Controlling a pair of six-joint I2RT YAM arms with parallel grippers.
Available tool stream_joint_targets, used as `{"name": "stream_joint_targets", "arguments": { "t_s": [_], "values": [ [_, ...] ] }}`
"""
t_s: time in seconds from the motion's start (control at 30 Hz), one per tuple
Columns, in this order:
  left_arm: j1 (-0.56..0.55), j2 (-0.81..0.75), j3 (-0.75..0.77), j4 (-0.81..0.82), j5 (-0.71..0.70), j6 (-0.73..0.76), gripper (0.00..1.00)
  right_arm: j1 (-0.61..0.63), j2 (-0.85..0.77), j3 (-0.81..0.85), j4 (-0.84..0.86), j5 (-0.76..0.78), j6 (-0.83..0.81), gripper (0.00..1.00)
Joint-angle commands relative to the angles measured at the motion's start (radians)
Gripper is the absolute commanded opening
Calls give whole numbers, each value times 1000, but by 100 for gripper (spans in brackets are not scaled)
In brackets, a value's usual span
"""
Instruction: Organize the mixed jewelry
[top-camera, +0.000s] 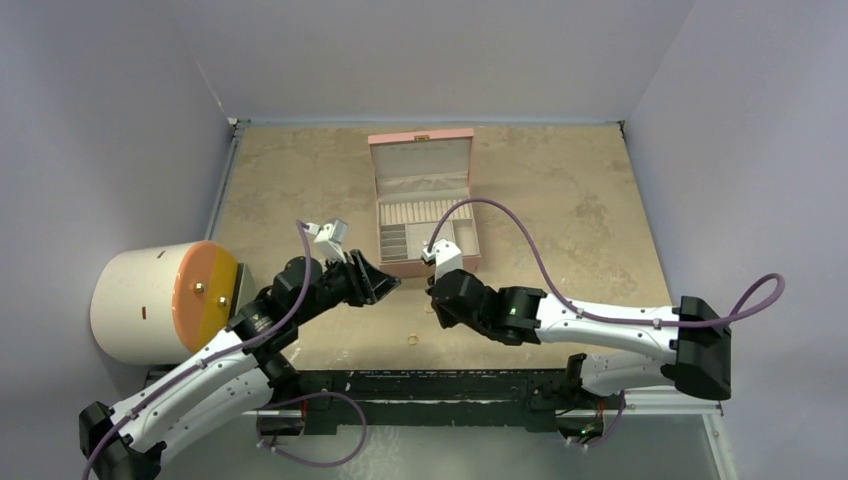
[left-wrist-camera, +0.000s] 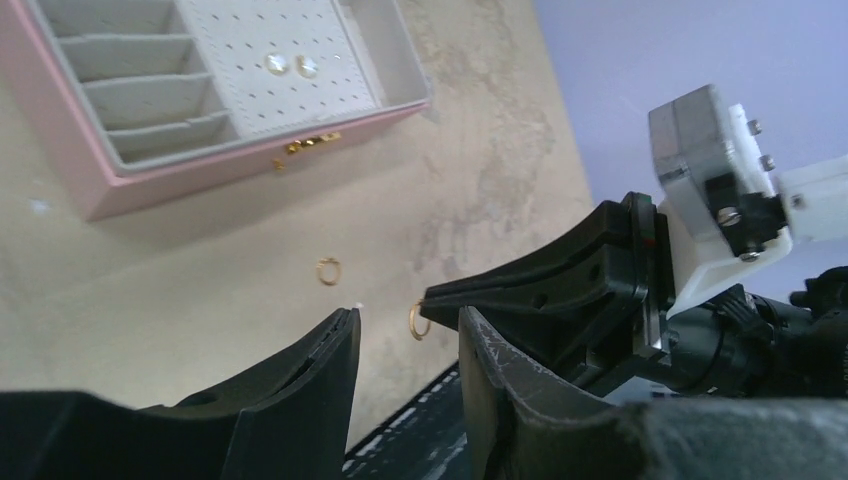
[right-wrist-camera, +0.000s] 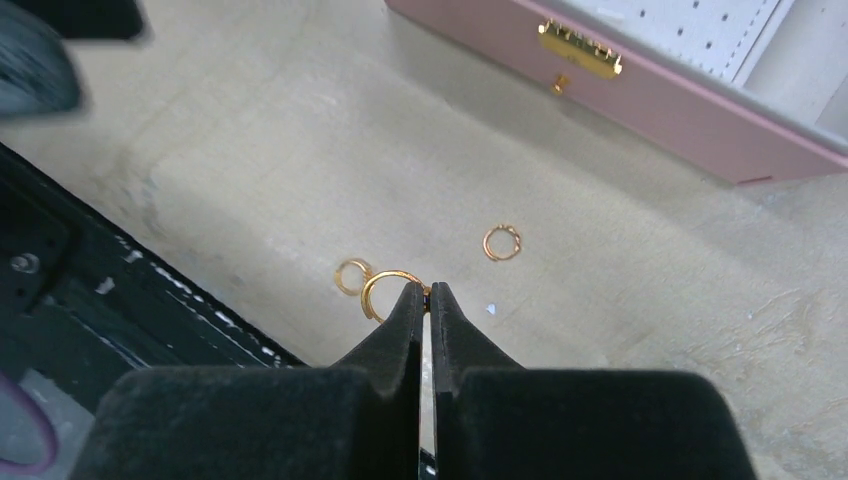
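Near edge of the table (top-camera: 560, 200): we see the right gripper (right-wrist-camera: 422, 290) closed tight, pinching a thin gold ring (right-wrist-camera: 390, 274) at its very tips. The ring clears the surface.

Just beside it a second ring (right-wrist-camera: 352, 275) lies flat. A third ring (right-wrist-camera: 502, 242) lies a little farther out, toward the pink box (right-wrist-camera: 650, 105).

The left gripper (left-wrist-camera: 405, 325) hovers opposite the right one, jaws parted and holding nothing.

Farther back the pink box stands open, lid up. We note two pearl studs (left-wrist-camera: 277, 65) seated side by side in its perforated panel, beside the slotted compartments.
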Motion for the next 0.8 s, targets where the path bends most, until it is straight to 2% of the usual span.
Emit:
{"name": "stream_joint_targets", "arguments": {
  "t_s": [0.0, 0.3, 0.77],
  "values": [
    [2, -21, -81, 322, 137, -195, 41, 5, -44, 79, 7, 49, 27, 0],
    [0, 30, -183, 569, 216, -331, 40, 5, -55, 173, 30, 57, -12, 0],
    [0, 63, -178, 574, 207, -328, 37, 5, -128, 162, 51, 57, -21, 0]
  ]
}}
